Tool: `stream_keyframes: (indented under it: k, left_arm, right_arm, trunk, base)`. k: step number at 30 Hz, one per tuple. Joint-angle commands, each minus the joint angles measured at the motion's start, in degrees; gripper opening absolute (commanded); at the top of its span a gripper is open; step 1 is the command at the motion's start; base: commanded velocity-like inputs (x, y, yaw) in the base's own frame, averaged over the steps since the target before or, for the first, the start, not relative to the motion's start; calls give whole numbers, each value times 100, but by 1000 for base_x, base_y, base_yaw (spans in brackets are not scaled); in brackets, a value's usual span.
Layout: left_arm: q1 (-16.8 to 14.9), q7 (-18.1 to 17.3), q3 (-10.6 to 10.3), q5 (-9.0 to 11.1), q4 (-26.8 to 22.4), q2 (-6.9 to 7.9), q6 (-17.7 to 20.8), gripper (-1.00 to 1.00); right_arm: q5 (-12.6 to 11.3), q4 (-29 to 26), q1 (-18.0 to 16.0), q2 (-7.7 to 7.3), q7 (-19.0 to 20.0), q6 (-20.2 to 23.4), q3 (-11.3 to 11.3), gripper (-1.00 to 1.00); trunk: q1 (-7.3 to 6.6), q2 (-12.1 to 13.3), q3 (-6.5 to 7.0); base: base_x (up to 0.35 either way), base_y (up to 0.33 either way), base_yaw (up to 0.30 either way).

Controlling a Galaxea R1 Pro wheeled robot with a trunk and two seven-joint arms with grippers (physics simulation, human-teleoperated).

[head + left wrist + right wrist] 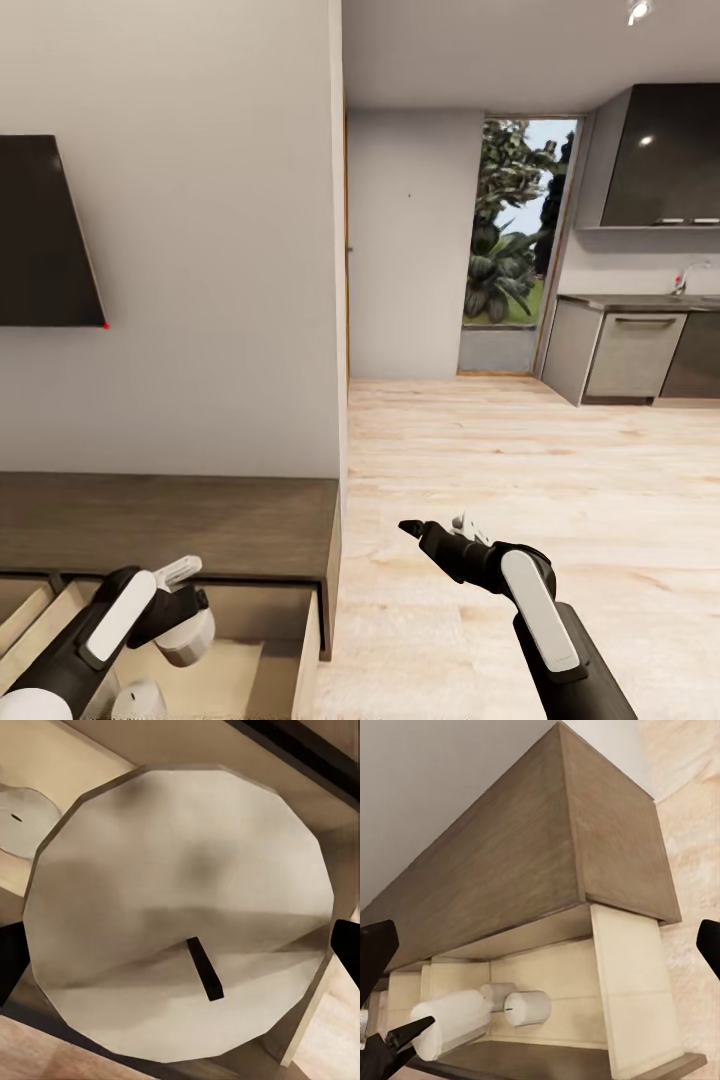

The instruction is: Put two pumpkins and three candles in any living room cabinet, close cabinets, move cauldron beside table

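Note:
The dark brown cabinet (170,520) stands along the wall at lower left, with a pale-wood drawer (255,640) pulled open. My left gripper (188,618) hangs over that drawer, shut on a stubby pale candle (187,640). The candle's flat top and black wick (204,969) face the left wrist camera. A second candle (140,700) rests in the drawer below it, and in the right wrist view a candle (529,1007) stands upright in the compartment. My right gripper (432,528) is open and empty above the floor, right of the cabinet's end. The pumpkins are out of view.
A dark TV screen (45,230) hangs on the wall above the cabinet. The wall ends at a corner (342,300). Beyond it, light wooden floor (520,470) runs to a glass door with plants (512,230) and grey kitchen units (630,350) at the right.

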Motion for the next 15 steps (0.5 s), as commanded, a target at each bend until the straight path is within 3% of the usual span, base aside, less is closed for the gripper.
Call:
stream_keyframes:
  k: [1, 15]
  left_arm:
    - [-4, 56, -25, 39, -9, -15, 2, -100]
    - [-3, 52, -28, 37, -16, -49, 1, -100]
  right_arm:
    - [-61, -4, -4, 0, -61, 7, 2, 100]
    - [-59, -7, -4, 6, -88, -3, -16, 100]
  trunk:
    - [22, -45, -25]
    - [329, -606, -276]
  base:
    - [0, 0, 0]
    - [0, 0, 0]
